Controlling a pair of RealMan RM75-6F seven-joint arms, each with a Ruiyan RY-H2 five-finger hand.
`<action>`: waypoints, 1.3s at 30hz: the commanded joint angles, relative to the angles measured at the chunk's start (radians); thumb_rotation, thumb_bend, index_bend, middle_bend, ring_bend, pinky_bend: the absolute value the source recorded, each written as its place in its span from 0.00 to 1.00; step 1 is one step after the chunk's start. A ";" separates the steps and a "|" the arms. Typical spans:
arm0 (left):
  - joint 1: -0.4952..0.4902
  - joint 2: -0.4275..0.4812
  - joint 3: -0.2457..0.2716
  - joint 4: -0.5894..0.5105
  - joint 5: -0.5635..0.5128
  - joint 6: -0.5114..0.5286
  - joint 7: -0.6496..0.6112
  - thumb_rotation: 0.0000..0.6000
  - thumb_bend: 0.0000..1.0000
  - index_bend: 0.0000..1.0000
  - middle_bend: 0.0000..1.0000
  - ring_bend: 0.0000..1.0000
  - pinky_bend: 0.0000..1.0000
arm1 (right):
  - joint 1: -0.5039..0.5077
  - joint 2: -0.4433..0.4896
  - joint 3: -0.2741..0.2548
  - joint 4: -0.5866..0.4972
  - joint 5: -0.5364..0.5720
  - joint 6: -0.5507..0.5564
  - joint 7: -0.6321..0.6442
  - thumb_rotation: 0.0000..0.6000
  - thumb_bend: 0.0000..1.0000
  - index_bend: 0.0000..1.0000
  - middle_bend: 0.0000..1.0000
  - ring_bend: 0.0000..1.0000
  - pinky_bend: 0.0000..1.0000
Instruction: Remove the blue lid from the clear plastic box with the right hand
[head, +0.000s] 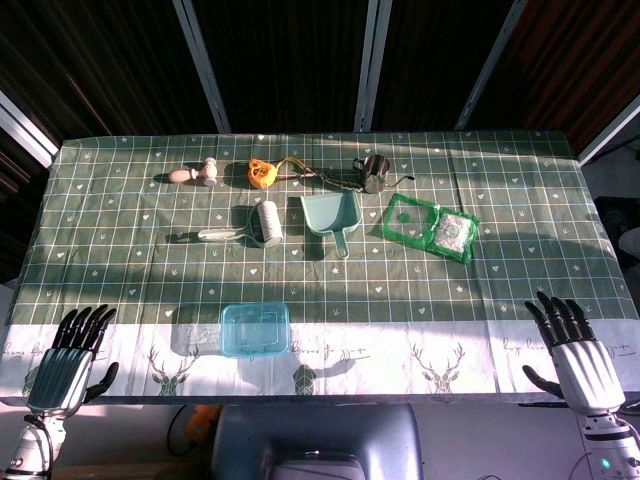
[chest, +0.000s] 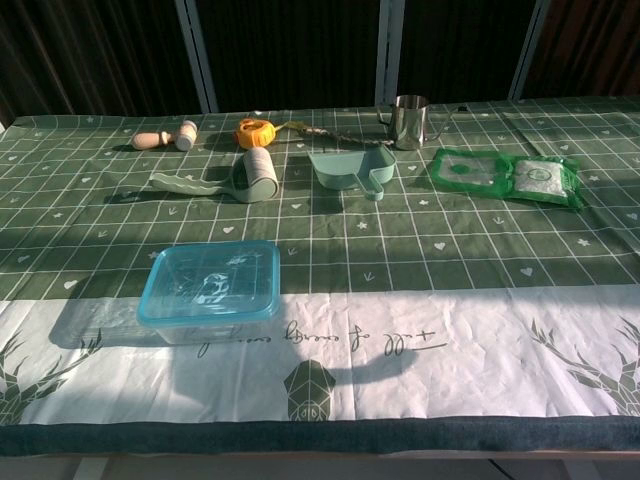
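While translucent, blue lid (chest: 210, 279) looks rounded-rectangular

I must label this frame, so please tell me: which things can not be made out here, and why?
- Both hands: absent from the chest view; the head view alone shows the left hand and right hand, at the table's near corners.
- Box contents: unclear; glare on the blue lid.
- Green packet print: too small to read.
- Orange thing at the far edge: too small to identify.
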 joint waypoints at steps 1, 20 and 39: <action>-0.004 -0.009 0.003 0.010 0.012 -0.005 -0.027 1.00 0.32 0.00 0.03 0.00 0.00 | 0.002 -0.007 0.004 0.006 -0.013 0.001 0.000 1.00 0.30 0.00 0.00 0.00 0.00; -0.255 -0.279 -0.016 0.128 0.182 -0.245 -0.304 1.00 0.27 0.00 0.00 0.00 0.00 | 0.010 -0.026 -0.002 0.033 -0.073 -0.024 0.013 1.00 0.30 0.00 0.00 0.00 0.00; -0.390 -0.426 -0.107 0.193 -0.036 -0.452 -0.154 1.00 0.27 0.00 0.00 0.00 0.00 | 0.006 -0.004 0.001 0.019 -0.068 -0.044 0.038 1.00 0.30 0.00 0.00 0.00 0.00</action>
